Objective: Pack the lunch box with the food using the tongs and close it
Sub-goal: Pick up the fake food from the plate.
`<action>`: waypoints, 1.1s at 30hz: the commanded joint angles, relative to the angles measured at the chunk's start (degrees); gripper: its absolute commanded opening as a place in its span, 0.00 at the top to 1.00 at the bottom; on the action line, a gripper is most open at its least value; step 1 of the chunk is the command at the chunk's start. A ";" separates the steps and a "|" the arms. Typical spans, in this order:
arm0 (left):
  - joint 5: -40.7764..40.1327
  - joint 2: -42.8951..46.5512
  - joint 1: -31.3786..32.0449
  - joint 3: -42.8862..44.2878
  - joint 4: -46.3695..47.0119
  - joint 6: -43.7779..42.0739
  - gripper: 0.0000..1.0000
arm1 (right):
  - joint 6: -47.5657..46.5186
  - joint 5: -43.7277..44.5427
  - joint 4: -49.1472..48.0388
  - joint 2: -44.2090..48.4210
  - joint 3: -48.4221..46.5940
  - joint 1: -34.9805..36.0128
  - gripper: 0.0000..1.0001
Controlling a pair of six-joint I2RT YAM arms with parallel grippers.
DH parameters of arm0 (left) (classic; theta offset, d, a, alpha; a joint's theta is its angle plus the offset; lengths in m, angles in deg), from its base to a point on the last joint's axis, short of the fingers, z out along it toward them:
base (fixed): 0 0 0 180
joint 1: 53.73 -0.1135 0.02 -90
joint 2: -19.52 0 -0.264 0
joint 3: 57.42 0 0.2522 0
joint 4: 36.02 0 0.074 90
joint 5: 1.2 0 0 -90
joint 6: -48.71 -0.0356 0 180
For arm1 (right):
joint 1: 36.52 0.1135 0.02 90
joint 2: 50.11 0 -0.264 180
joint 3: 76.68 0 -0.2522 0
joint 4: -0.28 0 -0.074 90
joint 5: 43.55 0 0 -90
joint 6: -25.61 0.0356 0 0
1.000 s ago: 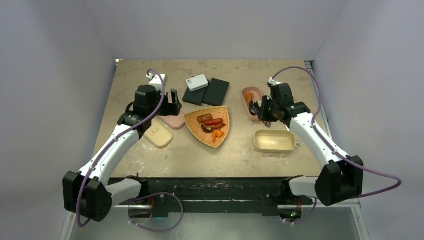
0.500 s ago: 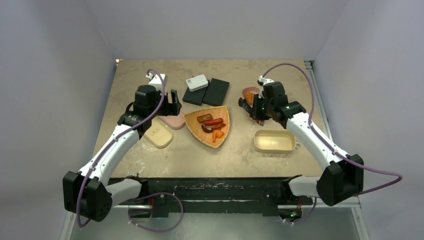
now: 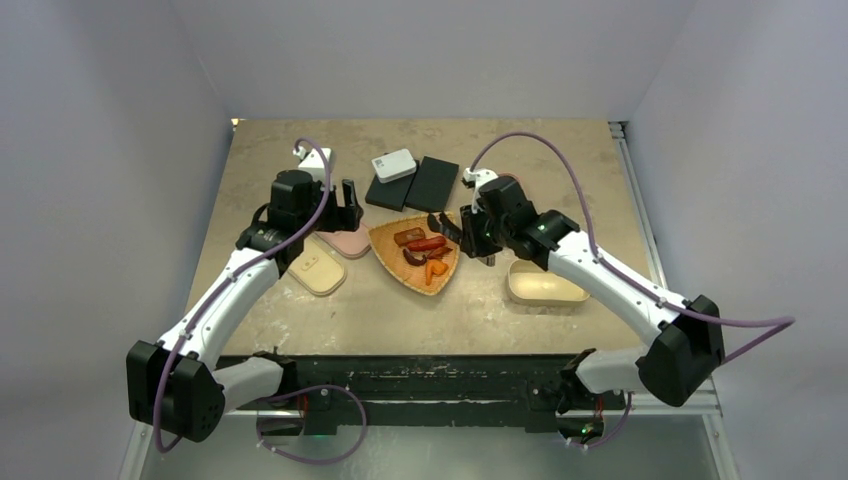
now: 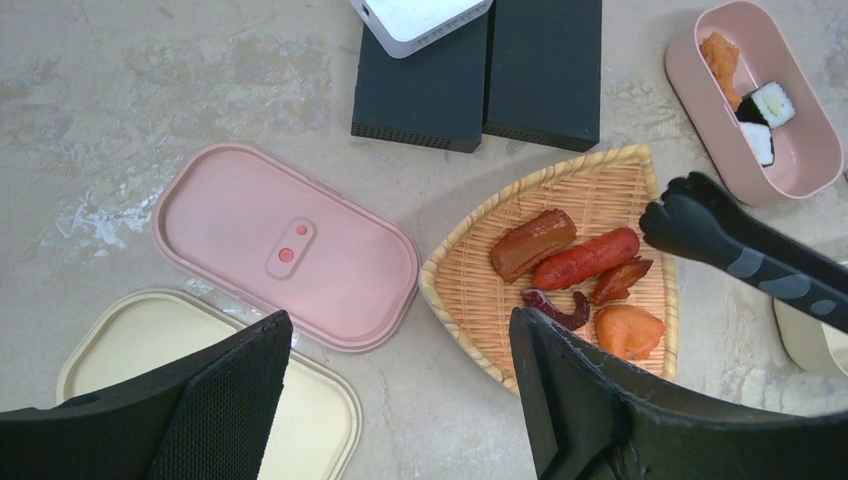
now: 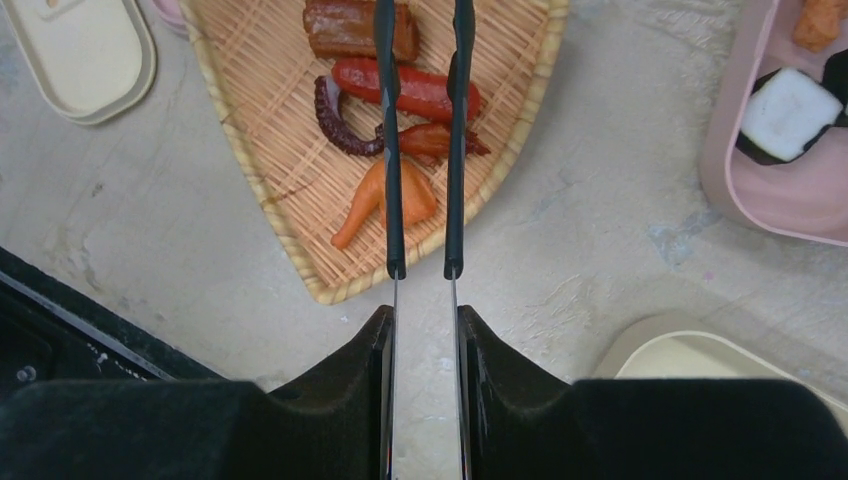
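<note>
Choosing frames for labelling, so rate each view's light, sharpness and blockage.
Top external: even soft light, no glare, but the bite-size red, orange and brown food on the orange triangular wicker tray looks tiny. Left wrist: beige tabletop sharp; the left gripper shows only as dark black fingers along the bottom. Right wrist: crisp, faint shadows; the slim silvery tongs with black ends cross the red sausage.

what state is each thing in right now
pink box: open, partly filled
cream box: open
pink lid: off, lying flat
cream lid: off, lying flat
tongs: held by right gripper, carrying nothing
left gripper: open, empty
wicker tray: holds five food pieces
</note>
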 commanded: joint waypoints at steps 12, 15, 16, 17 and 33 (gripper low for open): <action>0.48 -1.92 -0.29 -0.98 0.69 -0.32 0.21 | -3.71 4.77 4.59 -3.92 -4.50 4.11 0.68; 1.21 -2.59 -0.29 -0.94 0.87 -0.19 0.21 | -3.22 4.61 6.52 -3.25 -4.42 4.39 0.68; 1.41 -2.89 -0.29 -0.91 0.89 -0.12 0.21 | -3.20 4.19 7.20 -2.98 -4.41 4.40 0.68; 1.63 -3.11 -0.29 -0.93 0.82 -0.02 0.21 | -3.15 3.58 7.92 -2.65 -4.41 4.41 0.68; 3.77 -4.17 -0.29 -1.11 1.07 0.49 0.21 | -2.72 -0.51 10.76 3.00 0.49 5.47 0.66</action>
